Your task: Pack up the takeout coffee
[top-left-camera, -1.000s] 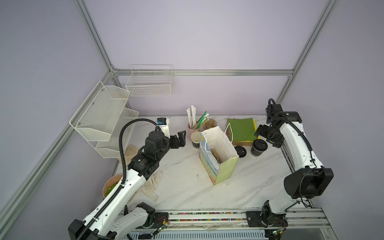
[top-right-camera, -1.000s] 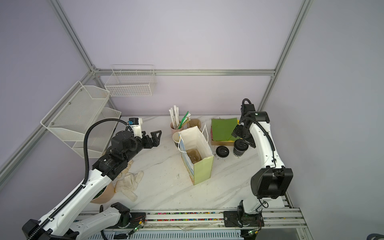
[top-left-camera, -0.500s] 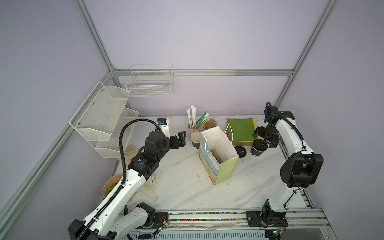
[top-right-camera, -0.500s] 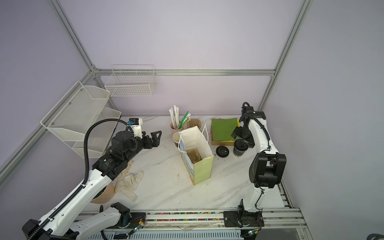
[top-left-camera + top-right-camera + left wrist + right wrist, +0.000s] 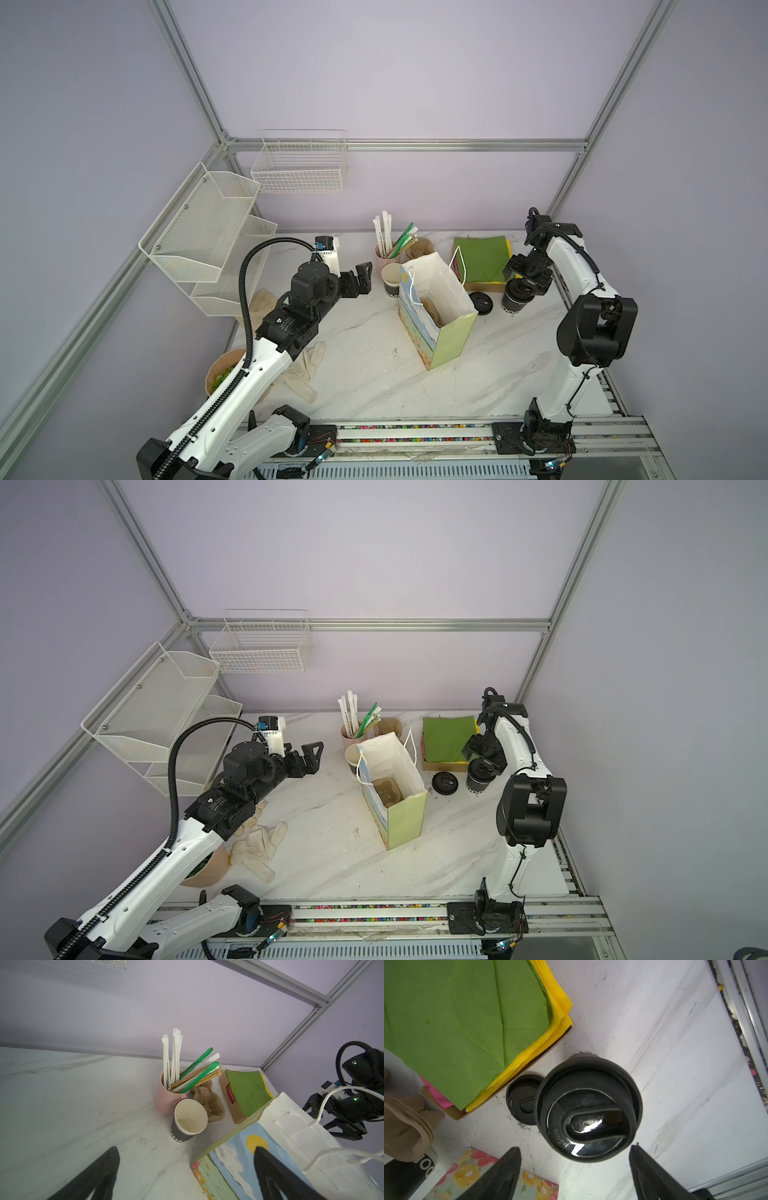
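Takeout coffee (image 5: 588,1109), a small black paper cup under a round black plastic lid, stands upright on the white marble table (image 5: 675,1032), framed by the black fingers (image 5: 506,1167) of the right gripper (image 5: 574,1148), which are spread wider than the lid and touch nothing. Step in hand, by judgement: the grasp. Next the fingers must drop below the lid rim, close squarely, then lift clear of the loose black lid (image 5: 523,1103) just beside. Left gripper (image 5: 185,1156) hangs with fingers spread near the green paper bag (image 5: 436,324). Only the right wrist view shows finger clearance; only the top views show inside the bag.
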Available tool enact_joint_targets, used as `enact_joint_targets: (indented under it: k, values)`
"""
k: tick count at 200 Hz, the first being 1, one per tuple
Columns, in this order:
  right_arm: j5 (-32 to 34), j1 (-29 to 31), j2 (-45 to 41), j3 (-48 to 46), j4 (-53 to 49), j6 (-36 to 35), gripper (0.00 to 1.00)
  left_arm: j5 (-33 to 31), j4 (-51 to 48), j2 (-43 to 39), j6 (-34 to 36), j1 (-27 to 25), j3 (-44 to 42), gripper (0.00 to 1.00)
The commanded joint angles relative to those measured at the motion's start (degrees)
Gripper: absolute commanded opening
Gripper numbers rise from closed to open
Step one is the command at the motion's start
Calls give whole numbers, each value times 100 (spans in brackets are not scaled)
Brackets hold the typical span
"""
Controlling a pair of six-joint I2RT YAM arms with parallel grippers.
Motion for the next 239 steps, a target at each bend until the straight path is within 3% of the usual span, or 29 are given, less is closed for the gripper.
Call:
enact_joint_targets:
  k: [1,80,153,239]
  values:
    - [8,-66,27,108,-51,-8,85,11,100,2,96,40,28,100]
    - [-195,-110,-201,123,-37,-28,84,41,99,69,97,78,40,100]
    - [352,-110,-198,177,-246,102,85,226,98,133,35,172,67,100]
    - [386,-108,-112,-87,-92,-13,85,252,94,124,34,181,58,100]
